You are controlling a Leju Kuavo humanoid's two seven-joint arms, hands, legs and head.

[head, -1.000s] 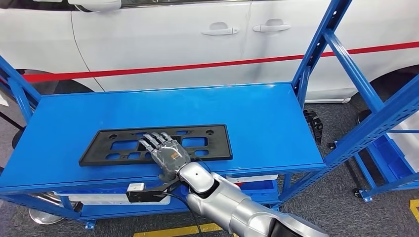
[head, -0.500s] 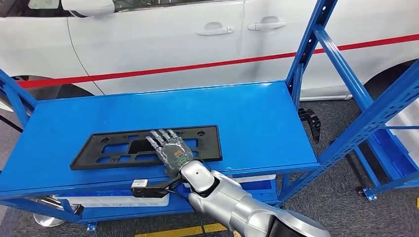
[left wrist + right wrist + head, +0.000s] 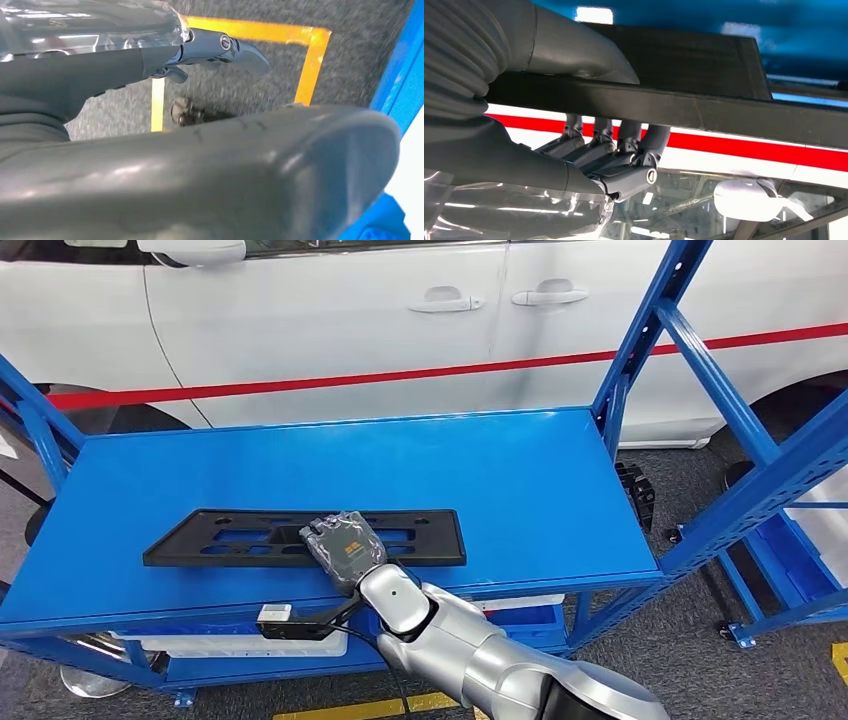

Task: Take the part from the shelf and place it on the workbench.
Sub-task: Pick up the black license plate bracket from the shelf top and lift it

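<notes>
Black flat part (image 3: pixel 300 538), long frame with cutouts, lies on the blue shelf top (image 3: pixel 520 480), near its front edge, tilted up along the near side. Right hand (image 3: pixel 342 547) grips its near edge at the middle: thumb (image 3: pixel 574 50) on one face, fingers (image 3: pixel 624 145) curled over the other. Wide bare blue surface behind and to the right of the part. Blue upright posts (image 3: pixel 640 330) at the right end. White car (image 3: pixel 350 310) with red stripe behind. Left hand (image 3: pixel 200 170) hangs over grey floor with yellow tape (image 3: pixel 310 60); fingers' state cannot be told. No readable writing.
</notes>
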